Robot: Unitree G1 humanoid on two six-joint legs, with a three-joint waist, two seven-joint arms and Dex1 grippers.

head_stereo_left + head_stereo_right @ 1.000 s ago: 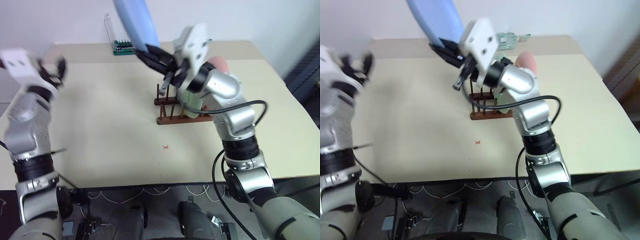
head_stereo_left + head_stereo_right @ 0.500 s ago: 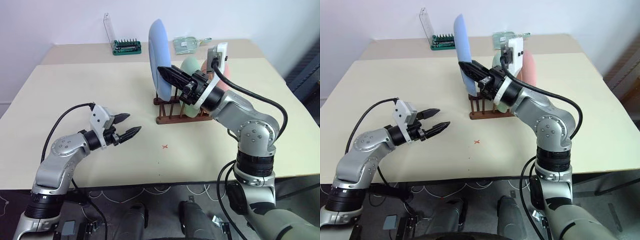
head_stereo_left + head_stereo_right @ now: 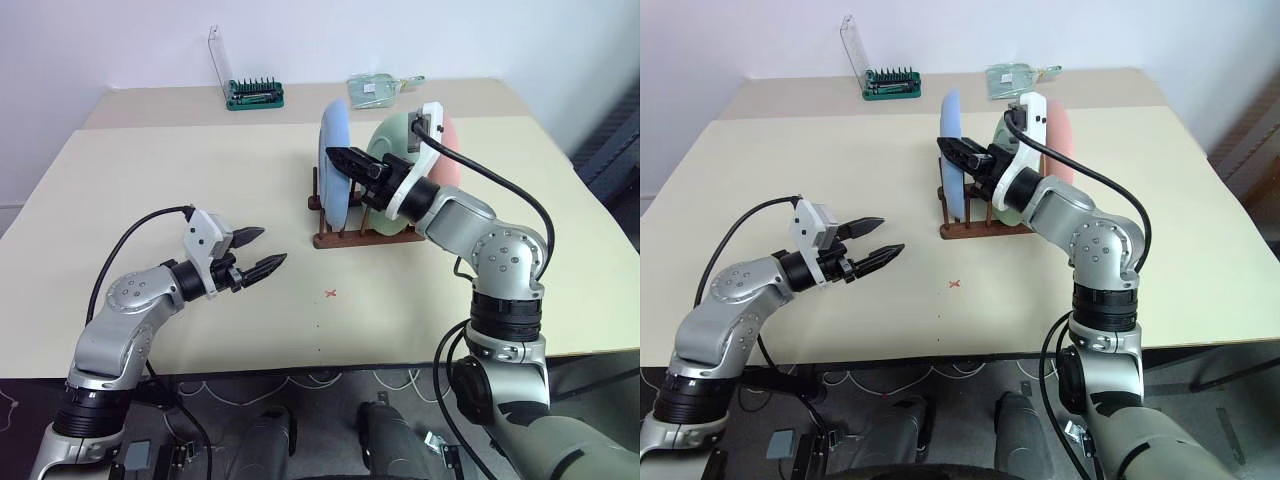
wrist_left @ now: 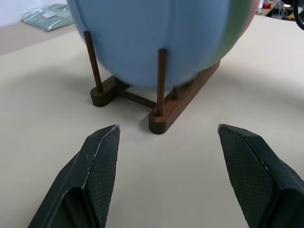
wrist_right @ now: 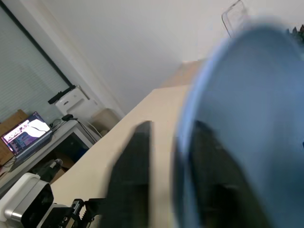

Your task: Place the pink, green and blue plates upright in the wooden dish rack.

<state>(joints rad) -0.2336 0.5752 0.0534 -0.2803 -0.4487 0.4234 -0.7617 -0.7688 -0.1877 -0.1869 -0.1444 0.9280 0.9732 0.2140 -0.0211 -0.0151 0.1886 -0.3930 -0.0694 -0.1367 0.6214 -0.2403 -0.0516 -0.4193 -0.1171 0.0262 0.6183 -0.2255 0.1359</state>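
- The main risk, as a judgement: the light sky-blue round plate (image 3: 335,160) stands upright at the left end of the small dark reddish-brown wooden dish rack (image 3: 345,236), and the right claw (image 3: 352,166) is around its rim. If this claw pulls away at an angle, a finger may drag the rim and tip the plate out of the thin pegs, or push it against the pale mint-green round plate (image 3: 392,140) to the right of it.
- A second risk: the rack looks light, so a sideways pull could slide it on the beige tabletop (image 3: 200,190).
- The right claw has one black finger on each side of the blue plate's edge. In the right wrist view there seems to be a gap between a finger and the plate, so the claw looks partly open, but it cannot be told for sure if it grips the plate or not.
- The salmon-pink round plate (image 3: 447,145) stands at the right end of the rack, to the right of the green one. All three plates appear to sit upright in the rack.
- The left claw (image 3: 263,252) hovers low over the tabletop, wide open and empty. It points toward the rack and is well apart from it.
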